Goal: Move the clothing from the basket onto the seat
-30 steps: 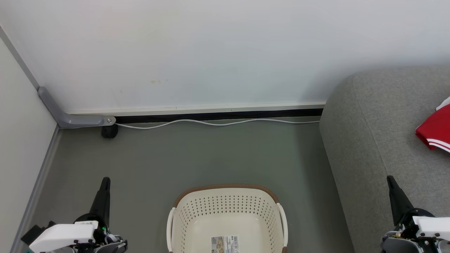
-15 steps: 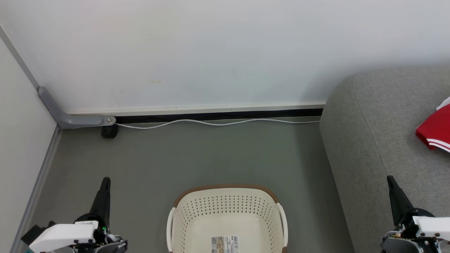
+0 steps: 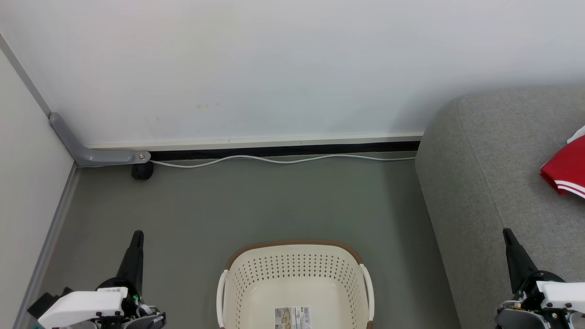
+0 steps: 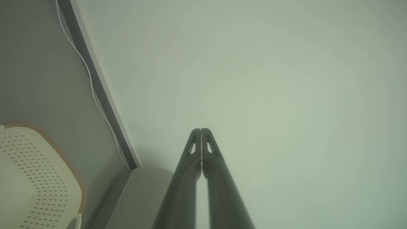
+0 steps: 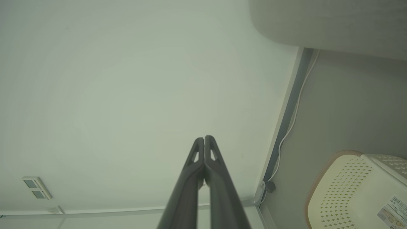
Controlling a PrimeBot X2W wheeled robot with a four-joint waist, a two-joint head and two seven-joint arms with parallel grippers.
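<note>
Low on my left side, my left tool [image 3: 137, 235] is closed tight and holds nothing. My right tool [image 3: 506, 233] is closed and empty too, beside the big grey woven cloth seat [image 3: 480, 183]. Soft bright red clothing [image 3: 566, 167] lies on it. Between my tools sits the oval cream plastic basket [image 3: 292, 243] on the floor [image 3: 274, 201]. Nothing has moved since before.
</note>
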